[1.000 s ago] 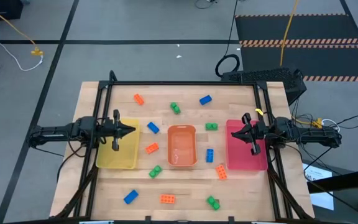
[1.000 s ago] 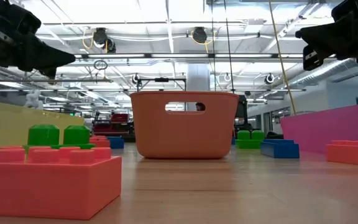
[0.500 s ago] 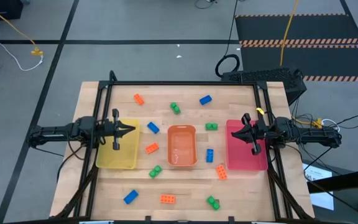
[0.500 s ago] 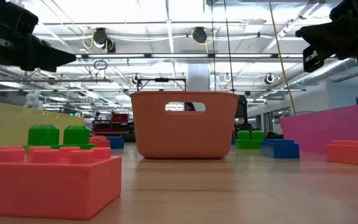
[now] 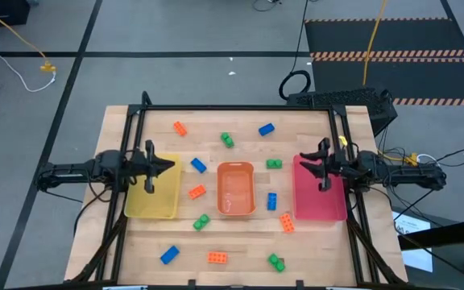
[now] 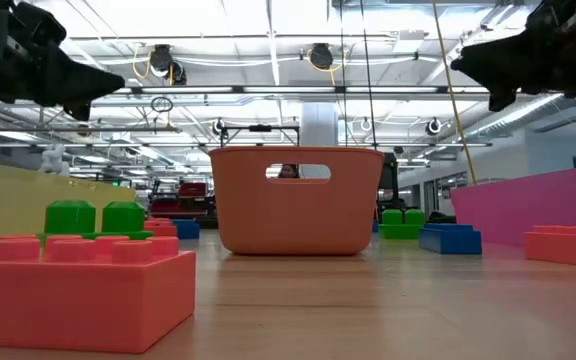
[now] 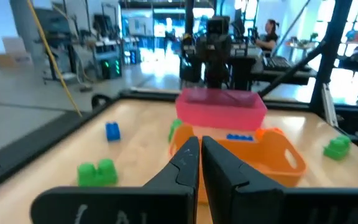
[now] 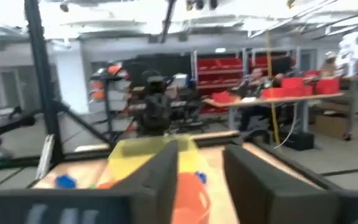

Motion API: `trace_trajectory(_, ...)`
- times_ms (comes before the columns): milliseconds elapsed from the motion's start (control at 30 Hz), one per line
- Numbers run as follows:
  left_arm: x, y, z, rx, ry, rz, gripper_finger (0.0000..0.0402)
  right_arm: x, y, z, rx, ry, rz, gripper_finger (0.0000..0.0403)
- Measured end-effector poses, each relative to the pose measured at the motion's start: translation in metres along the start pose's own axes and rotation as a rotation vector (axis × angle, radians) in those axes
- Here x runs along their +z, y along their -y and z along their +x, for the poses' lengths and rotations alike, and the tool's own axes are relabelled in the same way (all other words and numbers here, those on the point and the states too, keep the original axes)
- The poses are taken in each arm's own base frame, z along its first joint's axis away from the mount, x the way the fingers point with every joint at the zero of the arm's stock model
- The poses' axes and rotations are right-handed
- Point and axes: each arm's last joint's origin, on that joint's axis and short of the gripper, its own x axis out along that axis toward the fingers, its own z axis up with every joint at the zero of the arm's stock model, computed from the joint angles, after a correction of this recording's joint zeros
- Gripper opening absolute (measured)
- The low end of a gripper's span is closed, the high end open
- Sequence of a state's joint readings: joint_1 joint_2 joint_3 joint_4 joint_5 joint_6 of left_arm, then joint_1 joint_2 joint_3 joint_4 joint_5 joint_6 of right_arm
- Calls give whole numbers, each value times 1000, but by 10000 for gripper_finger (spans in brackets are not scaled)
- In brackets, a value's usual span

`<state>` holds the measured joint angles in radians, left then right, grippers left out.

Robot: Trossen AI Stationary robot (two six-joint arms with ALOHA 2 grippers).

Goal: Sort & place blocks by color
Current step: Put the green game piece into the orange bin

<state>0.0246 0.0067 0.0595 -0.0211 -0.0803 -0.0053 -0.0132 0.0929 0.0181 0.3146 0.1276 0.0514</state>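
Note:
Small studded blocks lie scattered flat on the wooden table: orange, green, blue, blue, orange, green, blue and several more near the front edge. My left gripper hovers level above the yellow tray, its fingers shut and holding nothing. My right gripper hovers above the pink tray, pointing toward the table's middle and slightly upward. Its fingers stand apart with nothing between them.
An orange tray stands at the table's middle between the yellow and pink trays. A black frame runs along the far edge and both sides. Bare wood lies between the trays and the front edge, dotted with blocks such as an orange one.
My right gripper has stayed over the pink tray but has turned at the wrist and tipped its fingers upward. Its fingers, which met in a point before, now stand apart. No block has moved.

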Motion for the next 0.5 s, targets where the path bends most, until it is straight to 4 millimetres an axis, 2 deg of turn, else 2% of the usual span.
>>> trace_trajectory(67,2,0,0,1,16,29,36,1,1,2,-34,3,-26,179)
trace_trajectory(167,2,-1,0,24,-23,78,82,-3,1,7,-66,-80,-98,231)
trace_trajectory(233,3,-2,2,72,-61,84,128,15,0,14,-86,-70,-125,252)
trace_trajectory(367,2,-4,9,176,-171,85,231,33,-2,34,-145,-206,-200,266)
trace_trajectory(433,6,-5,15,229,-216,80,278,37,-1,46,-164,-331,-261,263)
trace_trajectory(500,13,-6,21,259,-252,68,319,51,0,63,-180,-402,-279,259)
